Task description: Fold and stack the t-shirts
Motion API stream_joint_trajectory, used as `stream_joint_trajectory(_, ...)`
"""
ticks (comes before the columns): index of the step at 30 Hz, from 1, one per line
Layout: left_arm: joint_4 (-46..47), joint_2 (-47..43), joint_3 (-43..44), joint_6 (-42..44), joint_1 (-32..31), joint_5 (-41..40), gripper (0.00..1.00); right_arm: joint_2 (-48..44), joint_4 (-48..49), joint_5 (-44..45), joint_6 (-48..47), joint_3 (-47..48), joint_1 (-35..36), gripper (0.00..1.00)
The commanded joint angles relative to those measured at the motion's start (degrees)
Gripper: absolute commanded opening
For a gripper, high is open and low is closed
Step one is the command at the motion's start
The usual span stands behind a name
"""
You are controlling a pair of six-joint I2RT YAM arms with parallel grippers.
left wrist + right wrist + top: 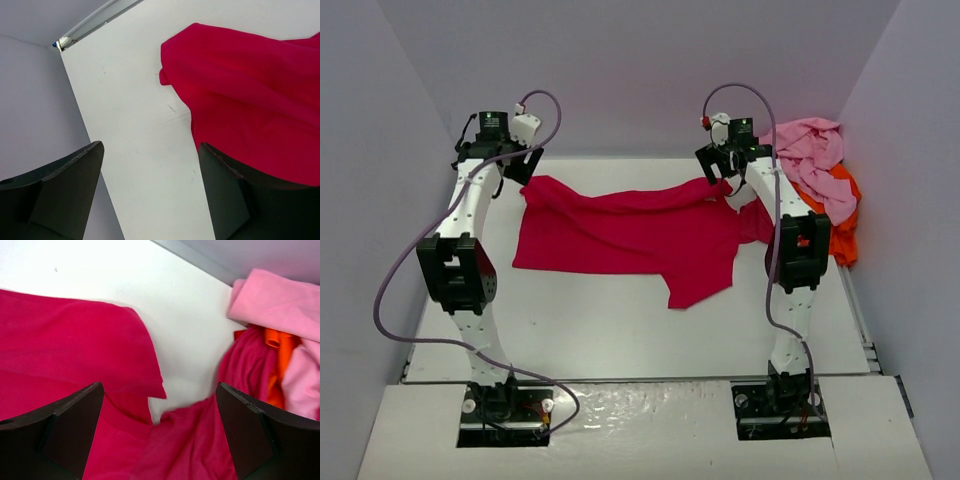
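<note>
Top external view: the crimson-red t-shirt [620,235] lies spread out on the white table [600,330], in the far half, stretching from left to right between the two arms. Its far edge is rumpled, and a sleeve or corner points toward the near side, right of centre.

The left gripper [523,165] hangs over the shirt's far-left corner, just beside the cloth. In the left wrist view its two dark fingers [60,195] stand well apart with only bare table between them. The shirt's edge lies to the right of the gap and passes behind the right-hand finger, so nothing is clamped.

The right gripper [718,172] hangs over the shirt's far-right corner. In the right wrist view its fingers [65,430] are spread wide too, with a folded lip of the crimson cloth lying below the gap. The cloth looks flat on the table rather than pinched.

Just right of that corner sits the dark magenta t-shirt [756,225], bunched against the right arm. Beyond it, in the far-right corner of the table, the light pink t-shirt [815,155] is heaped on top of the orange t-shirt [840,225] in a loose, unfolded pile.
</note>
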Motion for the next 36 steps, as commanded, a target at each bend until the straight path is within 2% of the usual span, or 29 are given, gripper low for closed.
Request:
stream_joint_trajectory(1,2.94,-9.66,-2.65,-1.47,-0.05,2.33,0.72,-11.55,3.69,2.43,-0.41,-2.07,0.4,0.92)
stream_joint_trajectory(6,-3.22,-18.62,-14.29,1.51,0.0,11.96,0.7,-22.07,2.59,2.6,-1.94,-11.75,0.86,0.92)
stream_joint_trajectory(9,-6.82,-23.72,-22.02,6.4,0.0,17.02,0.68,-27.93,-0.65,0.0,-5.14,-19.32,1.26,0.89)
stream_joint_trajectory(12,-5.69,-28.63,-31.18,9.9,0.0,17.6,0.67,-31.87,-1.8,0.46,-7.62,-27.8,1.86,0.86)
stream_joint_trajectory(13,-4.87,-30.23,-33.97,10.87,0.0,16.96,0.67,-32.3,-1.8,1.19,-8.26,-30.29,1.76,0.79)
stream_joint_trajectory(14,-4.13,-31.57,-36.65,11.6,0.0,16.43,0.66,-32.28,-1.8,1.72,-8.79,-32.7,1.49,0.69)
stream_joint_trajectory(18,-2.7,-33.08,-40.79,10.84,0.09,16.46,0.63,-28.91,-1.54,1.43,-5.0,-32.3,-1.56,0.0)
stream_joint_trajectory(25,-1.26,-33.87,-41.68,8.49,0.0,17.51,0.62,-19.04,-1.39,3.63,-1.15,-24.75,-3.06,0.0)
stream_joint_trajectory(33,-0.79,-32.36,-41.85,7.74,0.0,17.34,0.66,-7.22,-2.21,7.26,2.28,-16.37,-3.04,0.0)
stream_joint_trajectory(36,-1.03,-32.41,-41.97,7.85,0.03,17.25,0.66,-3.52,-4.03,10.74,3.71,-13.77,-3.08,0.0)
